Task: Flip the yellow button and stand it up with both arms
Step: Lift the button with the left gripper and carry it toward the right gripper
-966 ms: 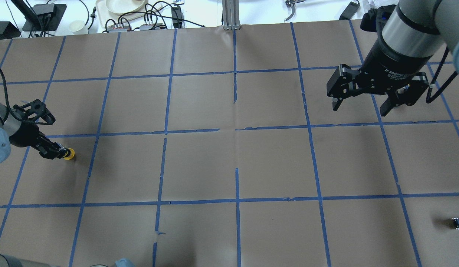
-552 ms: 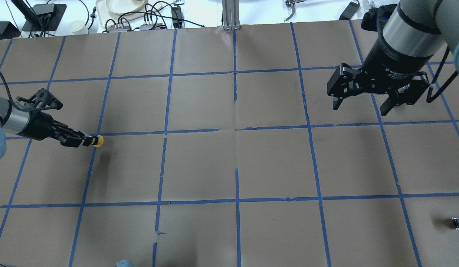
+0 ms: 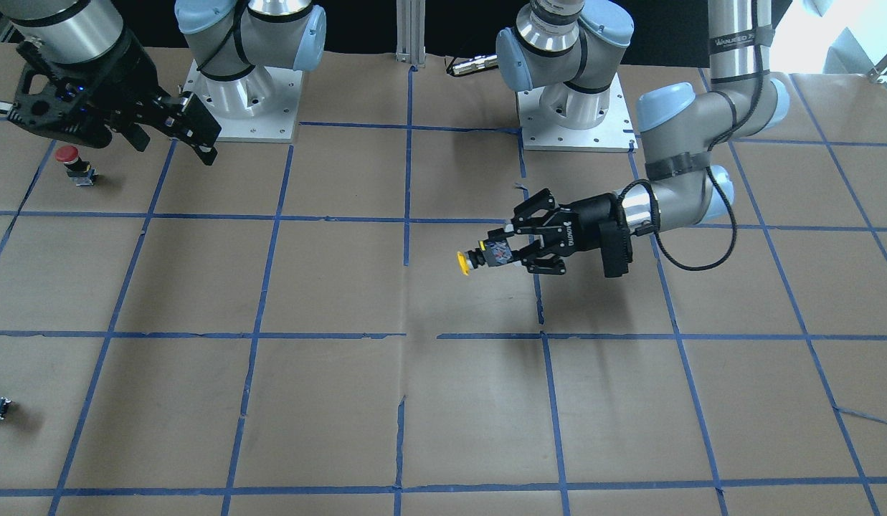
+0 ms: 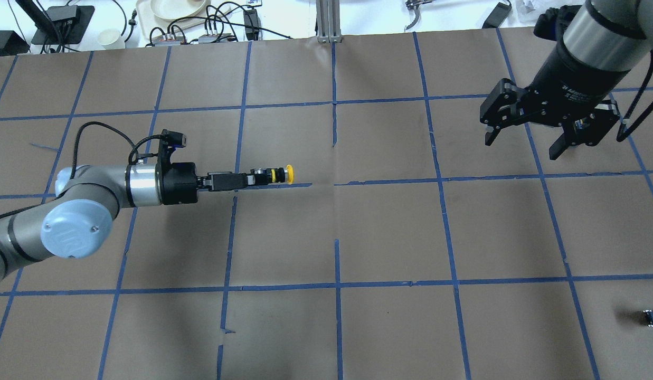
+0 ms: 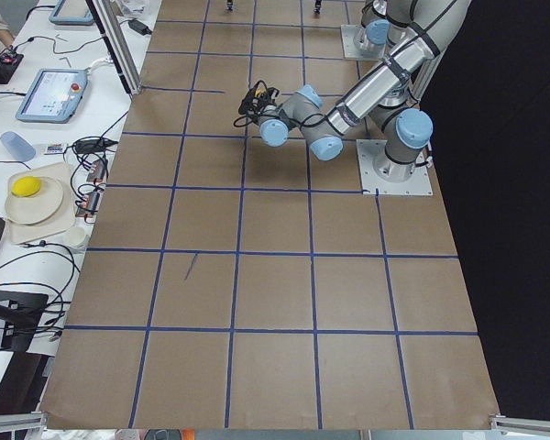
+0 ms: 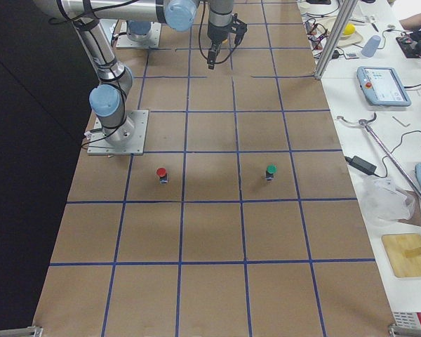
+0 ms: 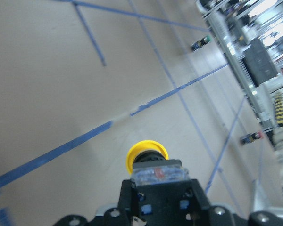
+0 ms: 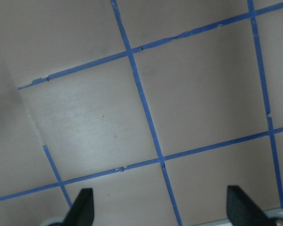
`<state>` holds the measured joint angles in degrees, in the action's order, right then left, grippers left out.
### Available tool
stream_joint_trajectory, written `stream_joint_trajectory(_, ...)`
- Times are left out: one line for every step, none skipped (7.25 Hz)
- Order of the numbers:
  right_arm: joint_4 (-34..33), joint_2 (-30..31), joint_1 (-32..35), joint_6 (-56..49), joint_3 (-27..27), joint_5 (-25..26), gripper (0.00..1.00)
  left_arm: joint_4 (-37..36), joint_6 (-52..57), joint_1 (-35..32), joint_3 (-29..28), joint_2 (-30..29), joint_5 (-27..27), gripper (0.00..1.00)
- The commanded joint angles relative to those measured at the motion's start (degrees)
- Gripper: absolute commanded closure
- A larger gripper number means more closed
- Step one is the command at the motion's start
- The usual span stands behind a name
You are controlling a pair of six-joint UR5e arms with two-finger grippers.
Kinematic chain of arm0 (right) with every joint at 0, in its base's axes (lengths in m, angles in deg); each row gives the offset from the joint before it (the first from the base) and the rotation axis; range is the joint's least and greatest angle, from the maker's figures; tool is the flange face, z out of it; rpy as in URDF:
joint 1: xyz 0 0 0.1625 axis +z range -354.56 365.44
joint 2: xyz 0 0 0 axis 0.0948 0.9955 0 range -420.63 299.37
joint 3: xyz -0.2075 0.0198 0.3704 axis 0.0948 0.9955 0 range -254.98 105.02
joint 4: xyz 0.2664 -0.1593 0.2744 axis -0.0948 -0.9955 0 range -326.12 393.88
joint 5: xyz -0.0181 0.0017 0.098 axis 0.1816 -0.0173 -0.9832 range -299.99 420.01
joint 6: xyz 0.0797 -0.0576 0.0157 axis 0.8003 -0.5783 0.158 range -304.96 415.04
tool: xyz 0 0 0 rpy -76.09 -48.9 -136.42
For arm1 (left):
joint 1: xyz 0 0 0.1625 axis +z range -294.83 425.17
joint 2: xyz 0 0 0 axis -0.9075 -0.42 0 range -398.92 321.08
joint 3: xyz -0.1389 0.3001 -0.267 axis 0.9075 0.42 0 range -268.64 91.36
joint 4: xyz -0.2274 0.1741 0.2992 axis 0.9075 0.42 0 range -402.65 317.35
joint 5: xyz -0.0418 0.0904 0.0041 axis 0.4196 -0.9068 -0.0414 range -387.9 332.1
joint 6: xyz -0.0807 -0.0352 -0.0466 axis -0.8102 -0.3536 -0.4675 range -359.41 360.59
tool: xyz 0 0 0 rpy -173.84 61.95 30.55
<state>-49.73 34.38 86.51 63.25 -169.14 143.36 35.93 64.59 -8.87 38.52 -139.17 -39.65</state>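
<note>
Landmark: we are taking the aluminium post (image 4: 329,21) at the far edge of the bench (image 4: 389,232) as our one reference.
Yellow button: we are seeing the yellow button (image 4: 281,175) hanging clear of the bench, on the robot's side of the post and a little toward the robot's left of it. It is lying sideways, with its cap pointing toward the right arm's half.
Left pincer: the left pincer (image 4: 263,178) is clamping narrowly on the button's black body, leaving the yellow cap sticking out free beyond the fingertips.
Right pincer: the right pincer (image 4: 521,148) is hanging wide and holding nothing, well off to the robot's right of the post and well apart from the button.
Done so far: we are judging the pick-up finished, since the button is riding in the left grasp above the bench.
Left to do: we are expecting the hand-over between the arms, the turning of the button and the standing of it on the bench; none of these is showing yet.
Bystanders: the red-capped button (image 3: 72,159) and the green-capped button are sitting on the bench far to the robot's right of the post, and neither pincer is touching them.
</note>
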Motion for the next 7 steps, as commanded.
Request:
stream_joint_trajectory(0.9, -0.2, -3.5, 3.3, 0.2, -6.4, 0.0, -0.3, -4.2, -12.1, 0.5, -2.8, 23.4, 0.92)
stream_joint_trajectory(1.2, -0.3, -3.5, 5.5, 0.2, -8.5, 0.0, -0.7, -4.3, -17.3, -0.2, -4.8, 31.2, 0.92)
stream_joint_trajectory(1.6, -0.4, -3.7, 8.0, 0.2, -12.1, 0.0, -0.7, -4.2, -20.8, -1.7, -6.3, 35.4, 0.92)
stream_joint_trajectory(1.5, -0.8, -3.8, 12.1, 0.3, -17.6, 0.0, -0.7, -4.1, -23.0, -3.2, -6.8, 37.2, 0.92)
stream_joint_trajectory(1.7, -0.8, -4.1, 14.4, 0.4, -21.5, 0.0, -0.4, -4.1, -24.6, -4.4, -6.9, 37.6, 0.92)
stream_joint_trajectory(1.8, -0.8, -4.5, 16.0, 0.6, -25.4, 0.0, 0.0, -4.1, -26.0, -5.3, -7.1, 37.8, 0.92)
stream_joint_trajectory(2.0, -0.8, -5.0, 18.7, 0.5, -29.1, 0.0, 0.0, -3.9, -26.8, -5.5, -7.2, 41.0, 0.92)
